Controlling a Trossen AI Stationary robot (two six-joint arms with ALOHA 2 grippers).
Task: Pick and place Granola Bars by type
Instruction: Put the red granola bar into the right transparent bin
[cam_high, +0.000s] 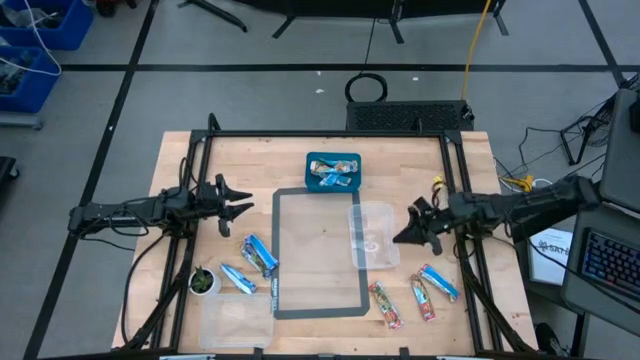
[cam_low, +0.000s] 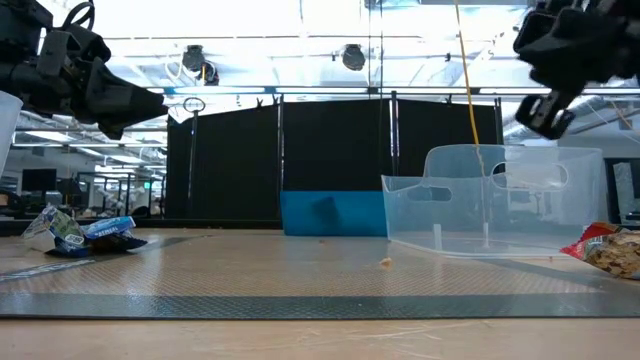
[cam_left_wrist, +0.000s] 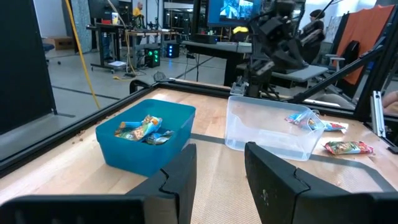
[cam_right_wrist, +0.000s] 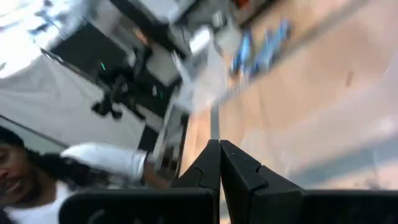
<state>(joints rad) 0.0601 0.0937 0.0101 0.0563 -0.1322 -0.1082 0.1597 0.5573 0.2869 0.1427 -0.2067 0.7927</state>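
Observation:
Several granola bars lie in the blue bin (cam_high: 333, 172) (cam_left_wrist: 144, 129) by the table's far edge. Two blue-and-white bars (cam_high: 258, 254) (cam_high: 238, 278) lie flat on the table's left part. Two red-patterned bars (cam_high: 385, 303) (cam_high: 424, 297) and one blue bar (cam_high: 438, 282) lie on the near right. The clear bin (cam_high: 372, 236) (cam_low: 495, 200) holds nothing that I can see. My left gripper (cam_high: 238, 200) (cam_left_wrist: 221, 168) hovers open over the left part, pointing at the bins. My right gripper (cam_high: 405, 232) (cam_right_wrist: 220, 163) is shut and holds nothing, raised beside the clear bin's right wall.
A grey-framed mat (cam_high: 320, 255) covers the table's middle. A small green-topped pot (cam_high: 203, 282) and a clear lid (cam_high: 237, 320) sit near the left near corner. Black frame rails (cam_high: 460, 200) run along both sides. A person shows in the right wrist view.

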